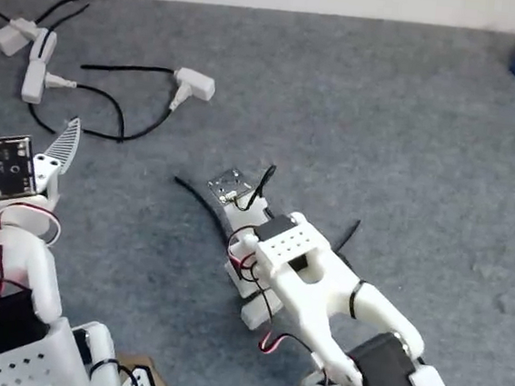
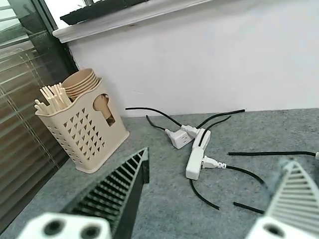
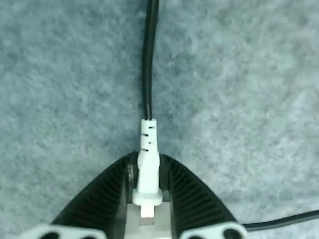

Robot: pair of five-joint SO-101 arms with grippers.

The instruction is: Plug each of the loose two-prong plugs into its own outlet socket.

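Fuzzy matt grey cloth on the surface (image 3: 249, 74), smooth white plastic for the plug (image 3: 148, 169), slightly glossy black sheath on its cable (image 3: 148, 59), ribbed black plastic jaws.

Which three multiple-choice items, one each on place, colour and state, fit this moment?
1. Where does the beige basket stand?
A. on a shelf
B. close to the white wall
C. inside a drawer

2. What colour is the cable of the white plug in the right gripper?
A. red
B. white
C. black

3. How is the right gripper?
A. shut on the white plug
B. open, holding nothing
C. shut on nothing

Answers:
1 B: the left wrist view shows the beige basket on the grey surface next to the white wall.
2 C: in the right wrist view the cable running from the white plug is black.
3 A: the fingers press on both sides of the white plug.
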